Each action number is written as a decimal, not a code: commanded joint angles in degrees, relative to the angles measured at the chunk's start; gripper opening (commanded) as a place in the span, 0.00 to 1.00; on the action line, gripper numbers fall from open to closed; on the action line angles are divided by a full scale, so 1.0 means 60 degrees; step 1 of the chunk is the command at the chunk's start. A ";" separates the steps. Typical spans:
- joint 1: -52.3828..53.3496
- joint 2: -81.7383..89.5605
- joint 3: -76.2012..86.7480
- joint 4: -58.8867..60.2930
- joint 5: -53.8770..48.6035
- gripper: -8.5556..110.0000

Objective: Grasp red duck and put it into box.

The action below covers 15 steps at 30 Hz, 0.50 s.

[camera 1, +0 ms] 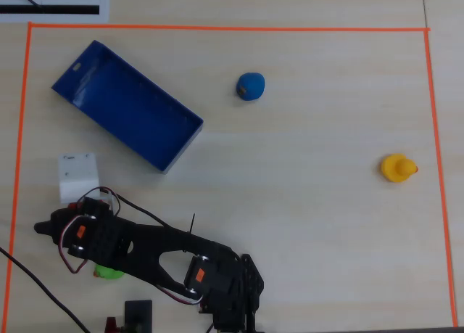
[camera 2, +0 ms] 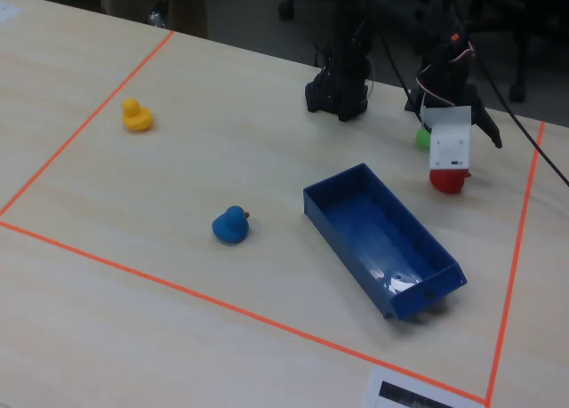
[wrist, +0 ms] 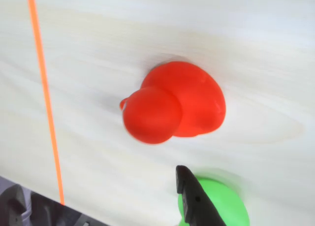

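The red duck (wrist: pixel 174 103) lies on the pale wooden table in the middle of the wrist view, ahead of the jaws and touching neither. My gripper (wrist: pixel 101 186) is open: one black finger (wrist: pixel 194 199) shows at the bottom and the other jaw sits far off at the lower left. In the fixed view the red duck (camera 2: pixel 447 181) peeks out just below the arm's white block (camera 2: pixel 449 141). That white block (camera 1: pixel 77 177) hides it from overhead. The blue box (camera 1: pixel 127 115) stands empty at the upper left of the overhead view, and the box (camera 2: pixel 382 239) is close to the duck in the fixed view.
A green duck (wrist: pixel 219 206) sits right behind the black finger, beside the arm (camera 1: pixel 145 249). A blue duck (camera 1: pixel 251 85) and a yellow duck (camera 1: pixel 398 167) lie farther off. Orange tape (wrist: pixel 44 98) borders the work area near the red duck.
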 commanded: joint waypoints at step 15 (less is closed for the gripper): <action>0.0454 -0.0234 0.0352 -0.1172 -0.0542 0.42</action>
